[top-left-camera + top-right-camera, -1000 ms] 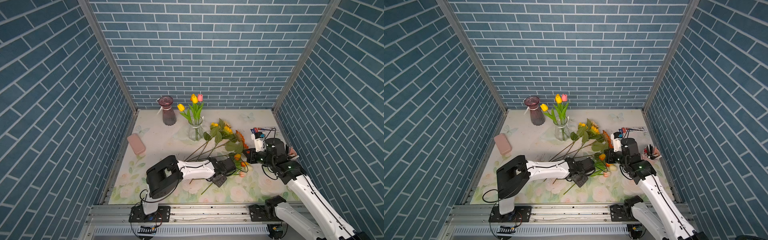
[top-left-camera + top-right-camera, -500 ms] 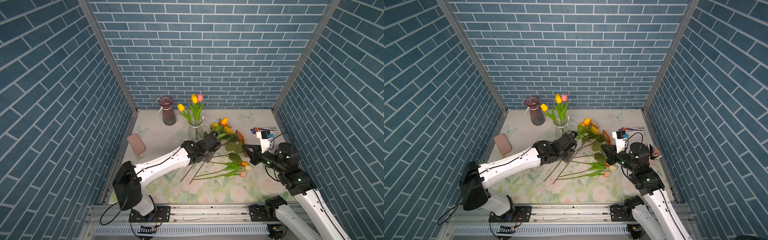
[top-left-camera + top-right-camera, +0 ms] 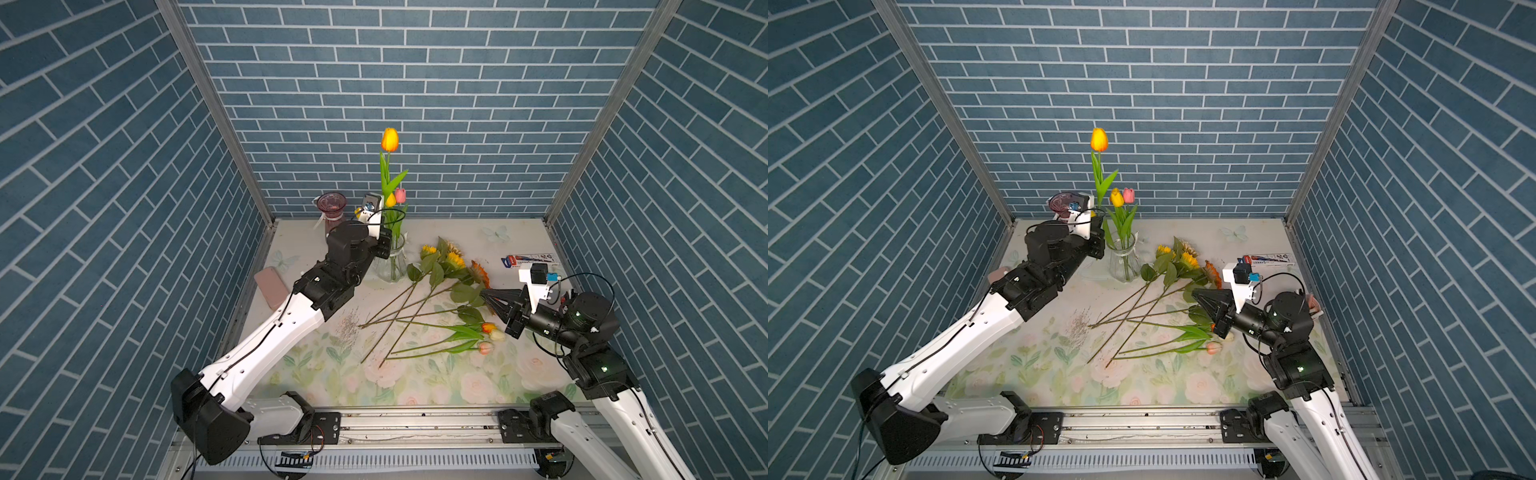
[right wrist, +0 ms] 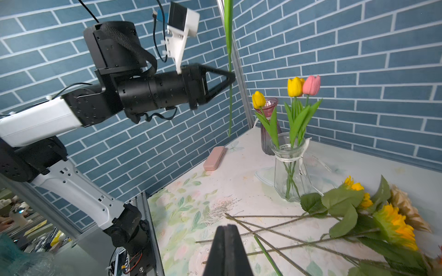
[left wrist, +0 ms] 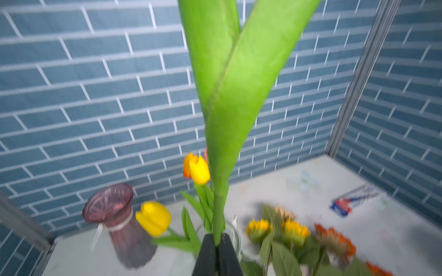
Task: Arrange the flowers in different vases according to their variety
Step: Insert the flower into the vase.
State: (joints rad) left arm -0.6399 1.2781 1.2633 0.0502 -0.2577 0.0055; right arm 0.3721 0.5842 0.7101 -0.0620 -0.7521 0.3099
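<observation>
Right wrist view, pink case (image 4: 214, 158) by wall (image 4: 143, 148), stems (image 4: 263, 216) near clear vase (image 4: 290, 172)

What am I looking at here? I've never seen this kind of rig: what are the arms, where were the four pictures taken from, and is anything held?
Two robot arms, left and right, are mounted at the front, each ending in a two-fingered gripper. Two pictures look down on the scene; the other two come from a camera on each wrist. The left gripper is shut on the stem of an orange tulip, held upright near the clear vase, which holds tulips. The right gripper is shut and empty. On the flowered mat lie sunflowers and three more tulips; an empty purple vase stands at the back, a pink case at the left.
</observation>
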